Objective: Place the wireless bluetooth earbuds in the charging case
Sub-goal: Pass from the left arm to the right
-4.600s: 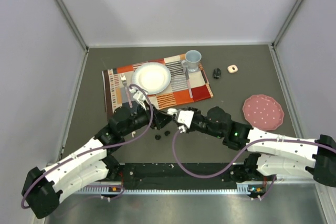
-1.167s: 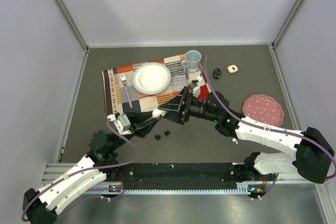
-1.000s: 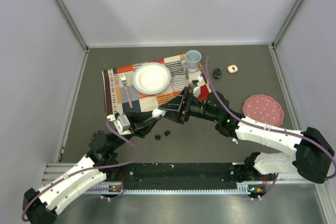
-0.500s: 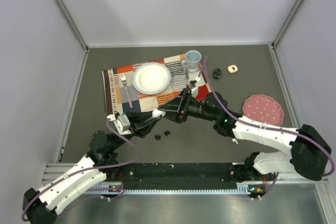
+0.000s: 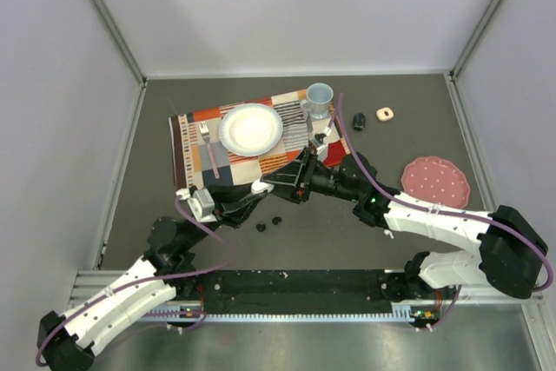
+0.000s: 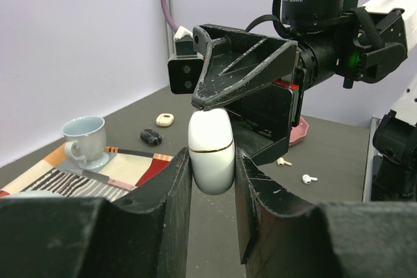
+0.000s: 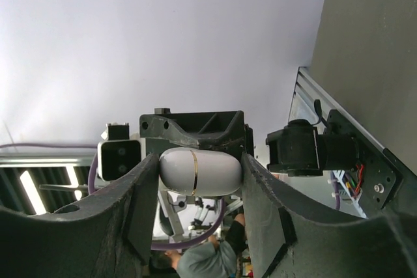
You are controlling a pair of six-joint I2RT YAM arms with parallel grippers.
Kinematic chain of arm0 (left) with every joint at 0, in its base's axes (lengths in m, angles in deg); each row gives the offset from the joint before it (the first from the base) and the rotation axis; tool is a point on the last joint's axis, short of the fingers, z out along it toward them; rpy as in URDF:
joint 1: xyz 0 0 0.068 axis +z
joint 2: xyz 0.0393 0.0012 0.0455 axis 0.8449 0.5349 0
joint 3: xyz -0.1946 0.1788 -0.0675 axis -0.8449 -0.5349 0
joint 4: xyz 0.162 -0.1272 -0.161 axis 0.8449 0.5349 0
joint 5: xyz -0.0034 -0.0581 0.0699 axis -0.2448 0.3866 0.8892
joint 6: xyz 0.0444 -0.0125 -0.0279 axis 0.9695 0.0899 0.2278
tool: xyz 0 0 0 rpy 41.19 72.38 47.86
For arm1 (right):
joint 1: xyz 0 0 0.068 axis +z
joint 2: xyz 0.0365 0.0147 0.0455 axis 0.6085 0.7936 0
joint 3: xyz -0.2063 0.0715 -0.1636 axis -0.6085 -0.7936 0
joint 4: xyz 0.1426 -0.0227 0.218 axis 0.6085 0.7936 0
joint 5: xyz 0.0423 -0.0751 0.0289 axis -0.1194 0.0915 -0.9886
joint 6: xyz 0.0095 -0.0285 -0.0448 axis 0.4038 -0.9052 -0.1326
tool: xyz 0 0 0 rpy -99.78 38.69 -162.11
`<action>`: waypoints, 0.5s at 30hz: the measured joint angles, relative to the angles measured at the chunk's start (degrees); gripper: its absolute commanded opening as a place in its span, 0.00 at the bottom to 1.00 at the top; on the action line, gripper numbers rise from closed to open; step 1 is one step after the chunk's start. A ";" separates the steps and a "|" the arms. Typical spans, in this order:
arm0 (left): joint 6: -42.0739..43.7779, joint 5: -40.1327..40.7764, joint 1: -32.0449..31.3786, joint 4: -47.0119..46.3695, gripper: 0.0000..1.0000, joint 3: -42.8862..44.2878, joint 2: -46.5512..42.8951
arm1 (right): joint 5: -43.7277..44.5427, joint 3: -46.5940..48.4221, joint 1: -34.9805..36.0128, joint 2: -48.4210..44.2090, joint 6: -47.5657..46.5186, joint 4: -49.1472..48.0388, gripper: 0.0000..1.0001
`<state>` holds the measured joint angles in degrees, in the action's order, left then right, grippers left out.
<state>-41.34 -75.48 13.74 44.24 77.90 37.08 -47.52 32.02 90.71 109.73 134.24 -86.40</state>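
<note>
A white charging case with a thin gold band hangs above the table, lid shut. My left gripper is shut on its lower half, pinching it from both sides. My right gripper faces the left one and is shut on the same charging case, its fingers pressing the two rounded ends. In the top view the two grippers meet at the placemat's near edge. Two black earbuds lie on the table just in front of them. Two white earbuds lie beyond on the dark surface.
A striped placemat holds a white plate, fork, knife and a pale blue cup. A small black object and a beige one lie behind. A pink plate sits right.
Over the last second the right gripper's fingers have closed onto the ends of the case held by the left gripper. Both arms have barely shifted otherwise.
</note>
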 measured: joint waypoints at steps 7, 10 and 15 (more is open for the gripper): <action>-0.59 0.48 0.00 0.44 0.38 0.55 0.79 | 0.63 0.00 -0.02 0.00 -0.66 0.04 0.33; -0.92 0.61 0.00 0.90 0.40 0.83 1.22 | 0.52 0.00 0.04 0.00 -1.29 0.09 0.33; -1.70 0.59 -0.09 2.38 0.37 1.53 2.40 | 0.15 0.13 0.37 0.00 -2.60 0.83 0.33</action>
<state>-43.05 -74.89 13.66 46.63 79.43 39.48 -47.36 32.15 91.08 109.73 131.64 -85.57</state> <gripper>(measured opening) 0.409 0.481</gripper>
